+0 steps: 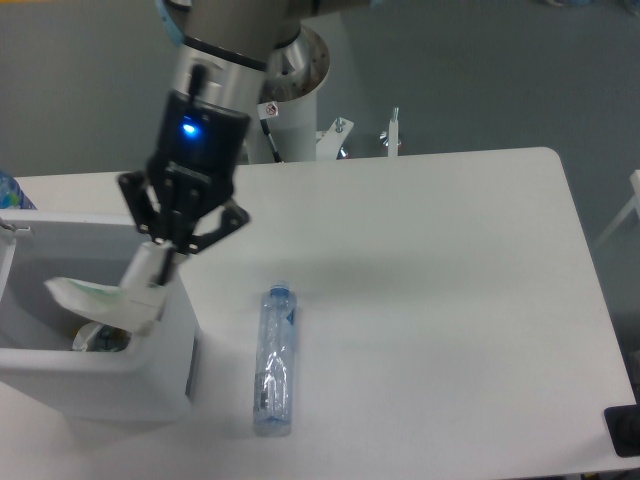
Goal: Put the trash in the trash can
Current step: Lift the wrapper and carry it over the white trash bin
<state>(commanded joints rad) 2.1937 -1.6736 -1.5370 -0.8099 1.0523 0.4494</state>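
My gripper (165, 262) is shut on the crumpled white wrapper (105, 296), which hangs in the air over the right part of the white trash can (60, 375) at the table's left edge. Inside the can some earlier scraps (98, 338) show below the wrapper. The crushed clear bottle with the blue cap (275, 358) lies flat on the table to the right of the can, cap pointing away from the front edge.
The arm's white base column (285, 90) stands behind the table at the back. A blue object (10, 190) peeks in at the far left edge. A black item (622, 432) sits at the front right corner.
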